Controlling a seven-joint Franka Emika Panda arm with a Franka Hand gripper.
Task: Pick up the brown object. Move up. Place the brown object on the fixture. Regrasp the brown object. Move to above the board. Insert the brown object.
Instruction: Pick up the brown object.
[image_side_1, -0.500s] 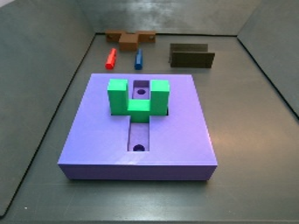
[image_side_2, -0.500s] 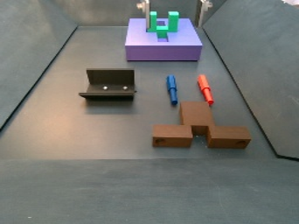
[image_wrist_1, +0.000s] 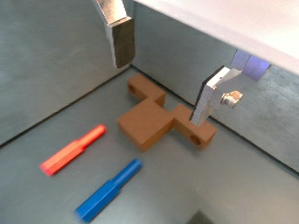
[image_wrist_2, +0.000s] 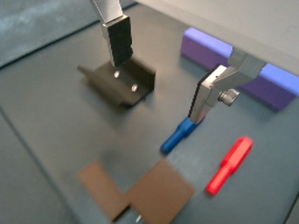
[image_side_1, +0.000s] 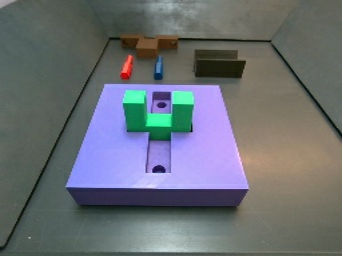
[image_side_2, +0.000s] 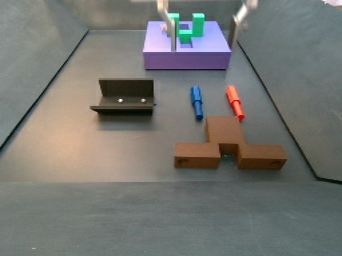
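High above the grey floor (image_side_2: 80, 120), the gripper (image_wrist_1: 170, 70) is hanging with its flat silver fingers (image_wrist_2: 117, 35) spread wide and nothing between them; in a side view only the fingertips are showing at the upper edge, over the far end where the board is sitting. In a wrist view the gap between the plates is looking down on the small orange-brown wooden-looking block (image_wrist_1: 158, 118), an elongated bar with a wider cross end, which is the brown object of the task.

That brown object (image_side_2: 227, 148) is lying flat on the floor near one end wall, untouched, with a red peg (image_side_2: 234, 101) and a blue peg (image_side_2: 197, 101) lying side by side just beyond it. The small dark olive-grey bracket serving as the fixture (image_side_2: 123, 97) is standing apart from the block, nearer a side wall, and its ledge is bare. The large thick purple slab (image_side_1: 160, 150), the board, is occupying the opposite end, carrying a green U-shaped block (image_side_1: 156, 110) across its lengthwise slot.

Judging from this, no step is done yet: the pick, the lift, the placing on the fixture, the regrasp, the move above the board and the insertion are all remaining.
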